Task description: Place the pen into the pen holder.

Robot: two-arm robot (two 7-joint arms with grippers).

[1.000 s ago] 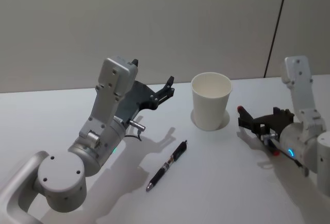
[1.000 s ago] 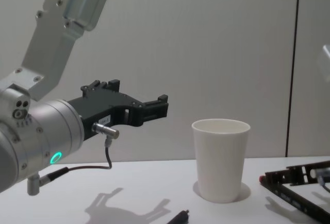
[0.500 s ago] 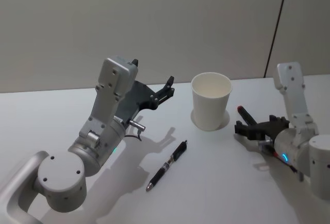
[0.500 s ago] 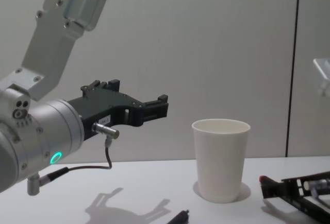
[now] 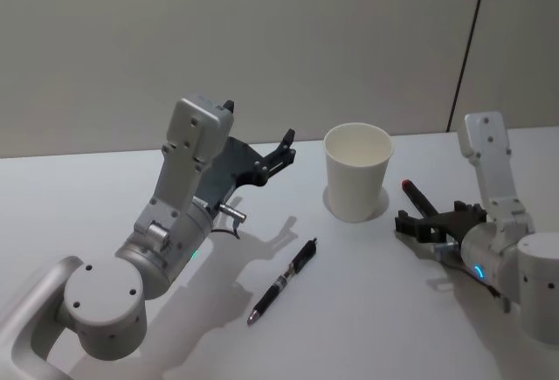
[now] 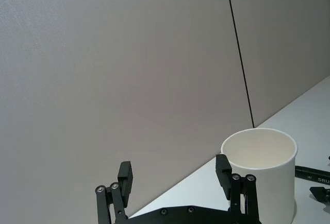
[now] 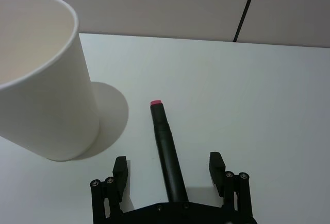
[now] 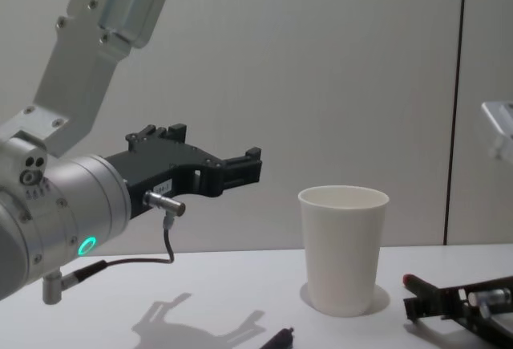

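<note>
Jaws of the right gripper (image 7: 168, 161) are spread low over the surface (image 7: 258, 80), straddling a red-tipped black pen (image 7: 164, 131) lying near the white paper cup (image 5: 358, 170). Grasp stage; next, probably pinch and lift. Left gripper (image 6: 174, 168) hovers raised, jaws spread.

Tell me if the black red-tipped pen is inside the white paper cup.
No, the black red-tipped pen lies on the white table beside the white paper cup.

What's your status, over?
Left hand open, raised left of cup. Right hand open, low, straddling red-tipped pen right of cup. Cup upright, no pen in it. Second pen loose in front; nothing in the way.
</note>
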